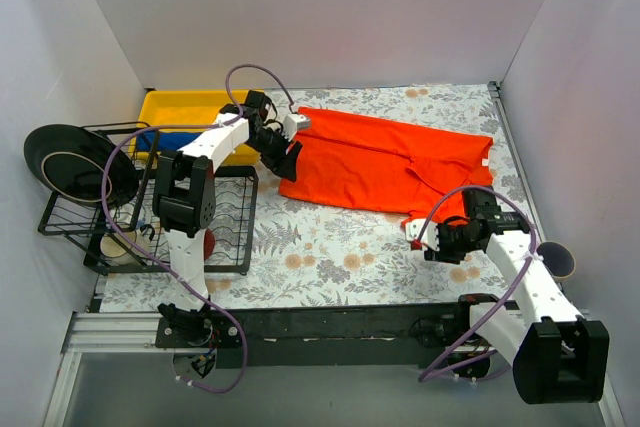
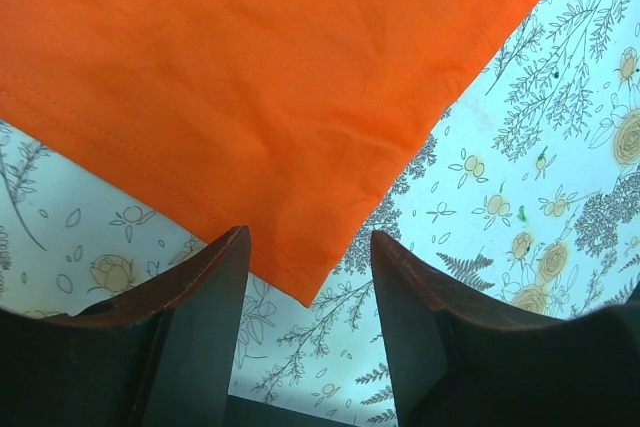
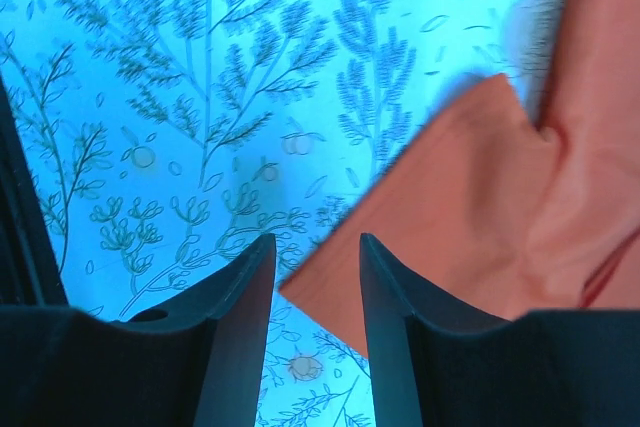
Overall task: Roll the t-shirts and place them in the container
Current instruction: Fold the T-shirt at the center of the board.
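Observation:
The orange-red t-shirt (image 1: 380,162) lies flat on the floral table at the back centre. My left gripper (image 1: 290,159) is open at the shirt's near left corner. In the left wrist view that corner (image 2: 300,282) lies between the spread fingers of the left gripper (image 2: 310,247), just above the table. My right gripper (image 1: 425,239) is open at the front sleeve corner. In the right wrist view the cloth's tip (image 3: 300,282) sits between the jaws of the right gripper (image 3: 315,247). The royal blue t-shirt (image 1: 165,139) lies in the yellow bin.
A yellow bin (image 1: 190,104) stands at the back left. A black wire rack (image 1: 230,247) with a dark plate (image 1: 65,162) and a cup (image 1: 118,244) stands on the left. A red bowl (image 1: 209,244) shows under the left arm. A cup (image 1: 560,259) lies at the right edge.

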Action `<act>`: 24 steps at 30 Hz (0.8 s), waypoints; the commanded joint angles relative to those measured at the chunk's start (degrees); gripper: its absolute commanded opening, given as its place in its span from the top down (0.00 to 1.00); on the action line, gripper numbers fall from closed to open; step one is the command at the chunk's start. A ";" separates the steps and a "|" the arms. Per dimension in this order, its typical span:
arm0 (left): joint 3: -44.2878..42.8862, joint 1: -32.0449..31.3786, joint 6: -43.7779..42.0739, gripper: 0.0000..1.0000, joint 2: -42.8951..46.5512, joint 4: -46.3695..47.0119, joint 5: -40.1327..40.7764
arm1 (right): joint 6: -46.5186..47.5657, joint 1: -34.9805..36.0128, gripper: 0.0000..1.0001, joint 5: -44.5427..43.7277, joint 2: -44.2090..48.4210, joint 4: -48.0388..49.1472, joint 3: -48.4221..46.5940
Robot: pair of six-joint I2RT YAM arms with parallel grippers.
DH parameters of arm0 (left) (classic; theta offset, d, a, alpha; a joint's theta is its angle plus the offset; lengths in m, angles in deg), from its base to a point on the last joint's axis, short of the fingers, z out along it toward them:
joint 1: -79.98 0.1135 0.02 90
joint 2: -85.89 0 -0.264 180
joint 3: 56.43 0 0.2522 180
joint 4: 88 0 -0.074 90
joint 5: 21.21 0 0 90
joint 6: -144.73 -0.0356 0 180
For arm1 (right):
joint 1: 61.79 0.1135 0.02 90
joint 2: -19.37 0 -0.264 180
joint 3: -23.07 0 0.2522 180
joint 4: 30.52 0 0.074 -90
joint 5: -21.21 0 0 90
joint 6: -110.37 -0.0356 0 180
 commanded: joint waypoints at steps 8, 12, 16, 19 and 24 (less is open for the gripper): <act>5.60 -0.17 4.19 0.49 4.21 1.86 -0.05 | 14.08 0.08 0.54 -4.06 -4.43 -3.46 1.63; 5.95 -0.25 4.37 0.49 4.38 1.43 0.48 | 13.82 -0.27 0.55 -5.73 -4.43 -3.46 2.33; 5.60 -0.17 4.89 0.49 4.39 1.51 0.74 | 13.03 -1.85 0.55 -6.26 -5.31 -2.23 2.60; 5.25 -0.25 5.25 0.49 4.03 1.34 0.74 | 12.14 -2.82 0.55 -6.52 -6.80 -1.27 2.51; 5.07 -0.25 5.25 0.48 3.77 1.08 1.00 | 13.19 -3.61 0.54 -7.22 -7.51 -0.65 3.30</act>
